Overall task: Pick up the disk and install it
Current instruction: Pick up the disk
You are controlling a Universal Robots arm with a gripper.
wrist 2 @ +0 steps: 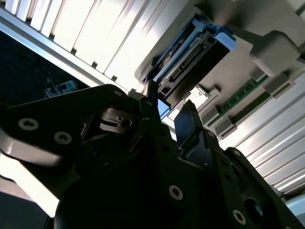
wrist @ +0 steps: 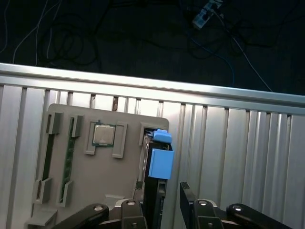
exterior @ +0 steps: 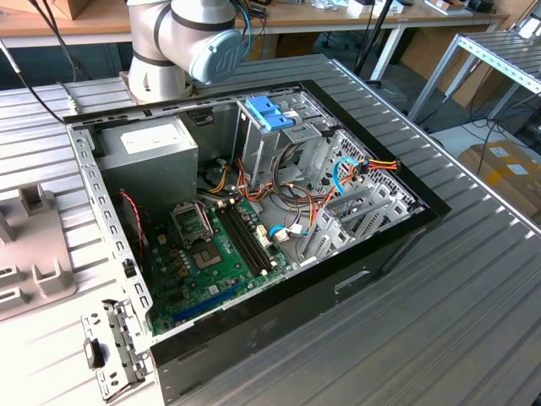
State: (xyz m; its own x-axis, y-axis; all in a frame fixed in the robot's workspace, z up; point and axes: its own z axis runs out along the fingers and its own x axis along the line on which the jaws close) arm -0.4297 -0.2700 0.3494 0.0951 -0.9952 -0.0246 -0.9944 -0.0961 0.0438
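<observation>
Spread hand (wrist: 160, 191), fingers (wrist: 187, 195) straddling disk (wrist: 160, 162) w/ gap one side. Disk stands on edge in grey holder (wrist: 76, 167) on ribbed worktop (wrist: 238, 143).

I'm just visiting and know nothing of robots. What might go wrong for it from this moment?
1. The gripper straddles the disk, which stands on edge in the grey tray. Closing off-centre might tilt or jam it in its slot.
2. The chip sits in the same tray, so a jolt could perhaps unseat it.
3. Loose cables crowd the open computer case and may snag the disk.
</observation>
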